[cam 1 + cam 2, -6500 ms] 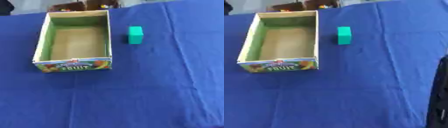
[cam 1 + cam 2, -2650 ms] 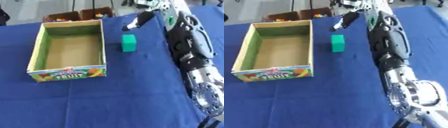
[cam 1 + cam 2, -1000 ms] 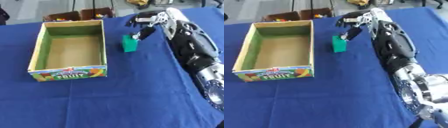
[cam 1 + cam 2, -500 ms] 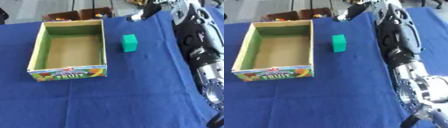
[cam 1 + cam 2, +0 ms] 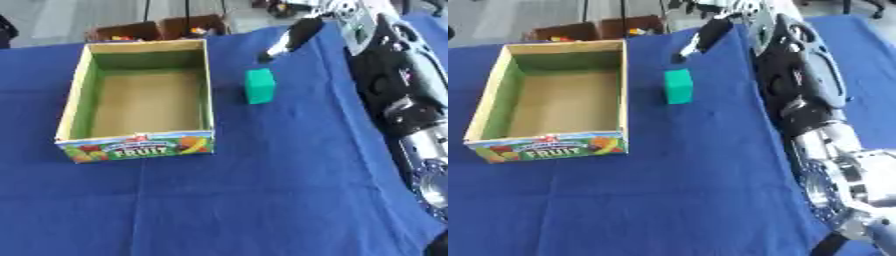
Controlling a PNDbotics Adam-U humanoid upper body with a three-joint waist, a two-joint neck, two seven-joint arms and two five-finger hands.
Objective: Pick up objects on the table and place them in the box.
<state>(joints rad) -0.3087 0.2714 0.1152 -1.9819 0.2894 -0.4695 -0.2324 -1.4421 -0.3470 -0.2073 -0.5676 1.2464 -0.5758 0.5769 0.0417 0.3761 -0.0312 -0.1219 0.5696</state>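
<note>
an open cardboard box with green inner walls and a fruit-printed front panel sits on the blue-clothed table, nothing inside it. just right of the box, apart from its wall, a small green rectangular block stands on the cloth. the right robot hand hangs beyond and right of the block, not touching it, its dark fingers stretched out and holding nothing. the black and silver arm runs along the box's far right.

box front panel reads "FRUIT", fruit pictures around it. smaller line above it not legible.
</note>
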